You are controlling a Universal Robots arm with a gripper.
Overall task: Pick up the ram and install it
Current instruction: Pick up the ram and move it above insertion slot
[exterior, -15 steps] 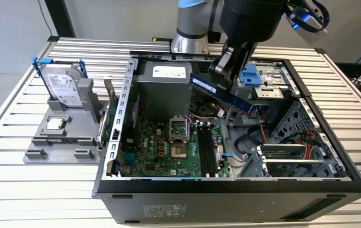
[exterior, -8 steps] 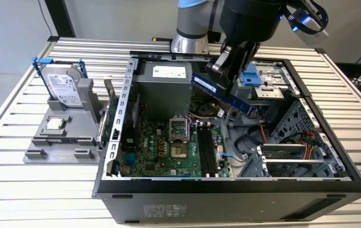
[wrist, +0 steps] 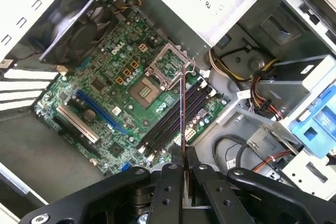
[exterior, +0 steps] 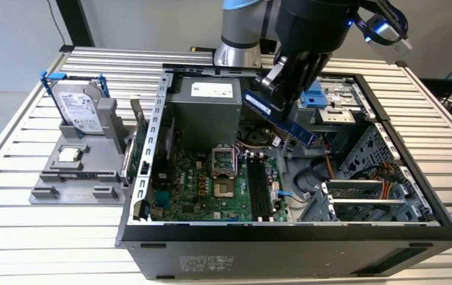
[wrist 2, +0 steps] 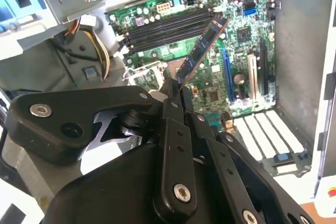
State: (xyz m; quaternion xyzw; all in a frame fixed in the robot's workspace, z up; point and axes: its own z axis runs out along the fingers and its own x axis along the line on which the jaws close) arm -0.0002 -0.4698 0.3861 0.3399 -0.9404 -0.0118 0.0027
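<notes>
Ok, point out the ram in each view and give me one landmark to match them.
Exterior view: the ram hangs tilted in the fingers, above the open case.
Second wrist view: the ram juts from the fingers over the motherboard.
First wrist view: the ram is edge-on, a thin line crossing the slots.
Landmark: the black slots.

Hand tight on ram, wrist tilted dwn.
</notes>
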